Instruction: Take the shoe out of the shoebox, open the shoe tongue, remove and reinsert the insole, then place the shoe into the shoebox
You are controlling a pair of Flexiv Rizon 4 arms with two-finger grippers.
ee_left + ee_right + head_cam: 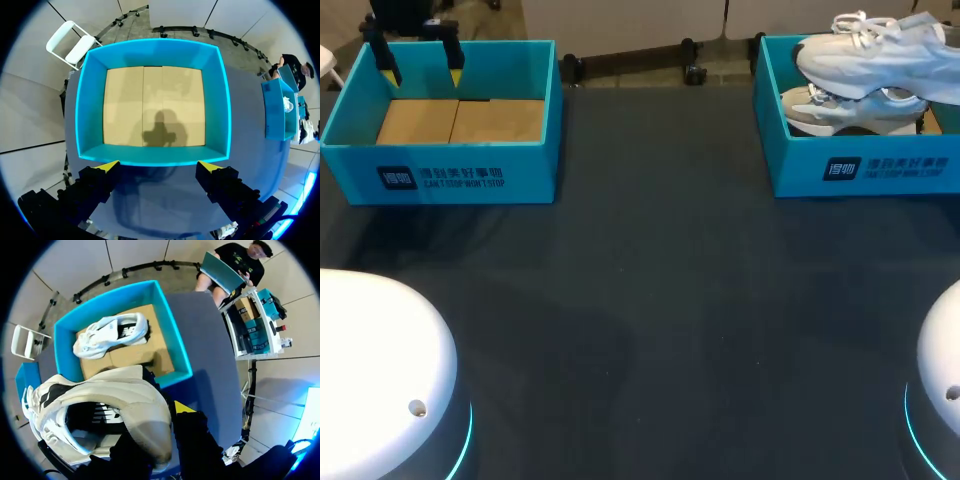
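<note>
At far left, the left jaws hang wide open and hold nothing, over the far side of an empty box (440, 175). The counter (650, 330) lies between. At far right, the right jaws grip the shoe (880, 55) at its heel. Only 1 yellow tip shows, and the other is hidden behind the shoe. It hangs just above the shoebox (860, 170), over a second shoe (820, 105) lying inside. Step 1, the take-out, looks nearly done. The next move calls for carrying the shoe near and left to open counter, where both arms can reach the tongue.
</note>
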